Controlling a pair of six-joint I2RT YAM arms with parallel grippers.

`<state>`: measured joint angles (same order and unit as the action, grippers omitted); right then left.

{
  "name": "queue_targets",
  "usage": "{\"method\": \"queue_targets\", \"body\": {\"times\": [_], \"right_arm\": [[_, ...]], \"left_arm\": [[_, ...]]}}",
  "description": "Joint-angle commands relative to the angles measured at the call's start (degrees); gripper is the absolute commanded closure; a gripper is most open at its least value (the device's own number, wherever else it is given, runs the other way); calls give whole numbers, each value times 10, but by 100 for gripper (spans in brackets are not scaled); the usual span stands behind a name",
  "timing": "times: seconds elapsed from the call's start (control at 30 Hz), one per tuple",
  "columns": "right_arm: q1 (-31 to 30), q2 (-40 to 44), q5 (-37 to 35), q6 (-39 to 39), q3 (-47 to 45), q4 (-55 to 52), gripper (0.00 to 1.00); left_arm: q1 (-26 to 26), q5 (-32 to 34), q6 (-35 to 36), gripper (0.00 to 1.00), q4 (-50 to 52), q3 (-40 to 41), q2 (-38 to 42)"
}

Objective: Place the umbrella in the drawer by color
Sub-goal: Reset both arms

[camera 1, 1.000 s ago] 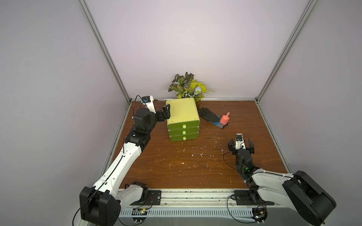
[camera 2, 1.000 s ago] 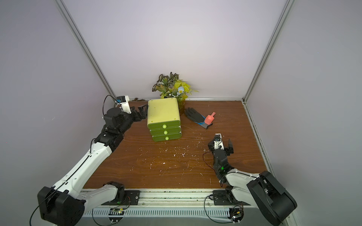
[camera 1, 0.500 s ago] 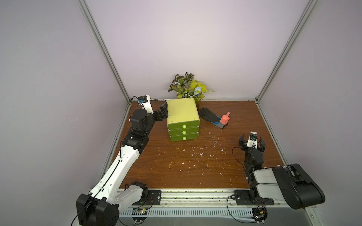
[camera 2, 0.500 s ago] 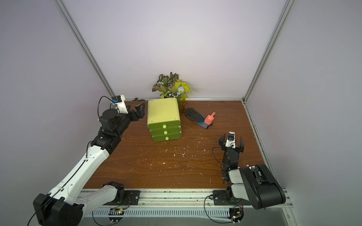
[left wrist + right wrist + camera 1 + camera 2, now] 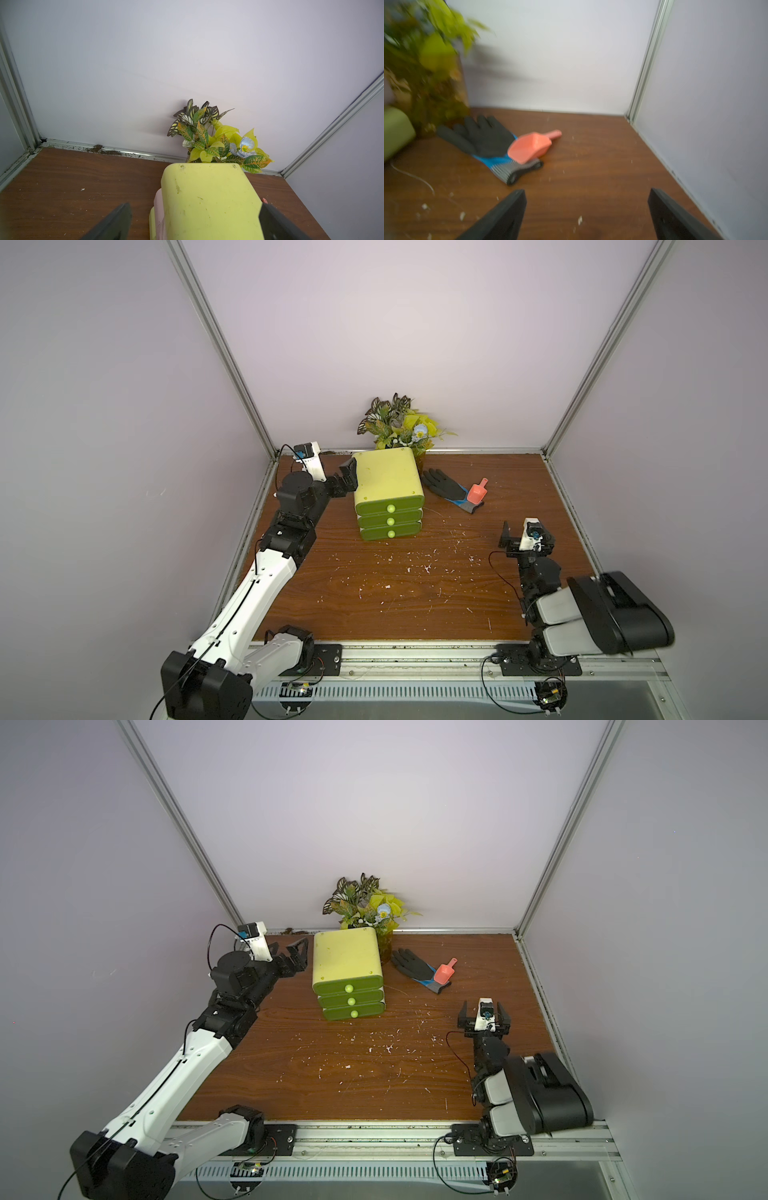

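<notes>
Lime-green plastic, the drawer chest [image 5: 388, 481] stands just ahead of the left pincer [image 5: 291, 955]. The jaws are spread wide and hold nothing, and the near finger is almost at the chest's flank. All three drawers [image 5: 390, 521] are shut. The right pincer [image 5: 483, 1016] is also wide apart and empty, low over the wooden table [image 5: 415, 593]. The black glove [image 5: 444, 485] and the coral scoop [image 5: 477, 491] resting on its cuff lie ahead of it, well apart from its tips.

No view shows an umbrella. A pale pink strip [image 5: 159, 199] at the chest's side, just ahead of the left pincer, is too cut off to identify. That is the first hazard: with nothing to match by colour, either arm may close on the wrong thing, most likely the scoop, which sits nearest the right pincer's line.

The chest looks light. If the left finger drifts any closer it will probably push the chest back into the plant [image 5: 399, 425] behind it. Pulling a small round knob without bracing the chest could drag the whole unit instead of opening a drawer. The right wrist view is blurred, so aiming from it now would be unreliable.
</notes>
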<state>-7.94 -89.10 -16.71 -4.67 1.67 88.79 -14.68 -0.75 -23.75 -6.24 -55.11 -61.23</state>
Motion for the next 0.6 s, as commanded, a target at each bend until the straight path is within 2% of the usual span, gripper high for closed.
{"method": "queue_targets", "body": {"times": [0.0,0.1,0.17,0.43,0.5,0.57], "right_arm": [[5,34,3,32,83,-124,1],[33,3,73,38,98,-103,0],[41,11,75,47,108,-141,0],[41,5,75,46,103,-120,0],[41,5,75,46,102,-119,0],[41,5,75,46,103,-119,1]], "left_arm": [[-6,2,6,1,-15,7,4],[-6,6,9,1,-16,7,3],[-6,6,13,1,-17,8,2],[7,61,66,1,-52,33,7],[12,63,95,1,-71,48,16],[14,98,130,1,-106,74,30]]}}
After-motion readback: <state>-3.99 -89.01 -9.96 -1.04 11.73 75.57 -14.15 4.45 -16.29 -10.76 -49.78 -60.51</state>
